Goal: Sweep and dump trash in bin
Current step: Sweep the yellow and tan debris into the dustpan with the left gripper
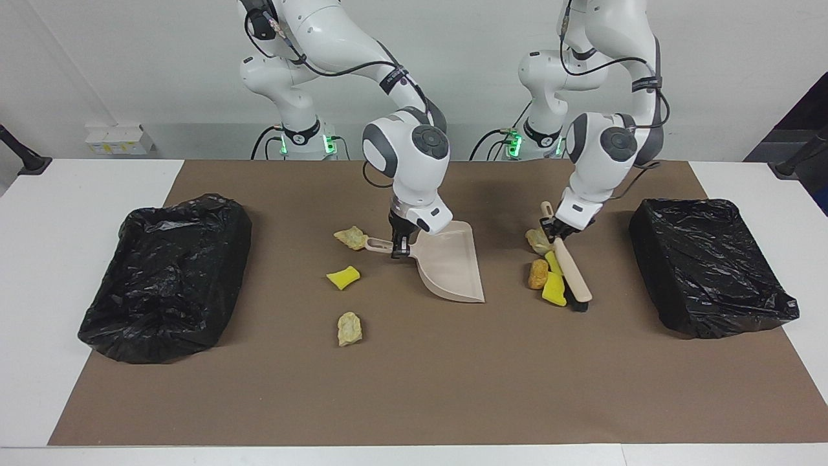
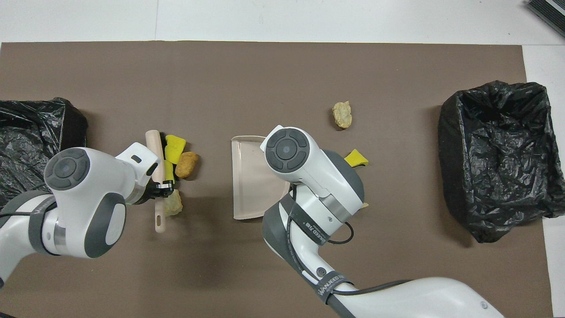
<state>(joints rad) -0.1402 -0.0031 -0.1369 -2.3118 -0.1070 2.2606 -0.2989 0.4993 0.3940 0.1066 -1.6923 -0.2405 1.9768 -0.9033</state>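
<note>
You're looking at two glossy white arms with rounded dark grey joint caps. Black cables loop along their links, held by black straps with white lettering. Green lights glow at both bases, and each wrist ends in small black fittings.

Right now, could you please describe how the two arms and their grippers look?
Both arms are glossy white with dark grey joint caps; black cables run along them under black straps with white lettering. Green lights glow at their bases. The left gripper and right gripper have small black fingers.
</note>
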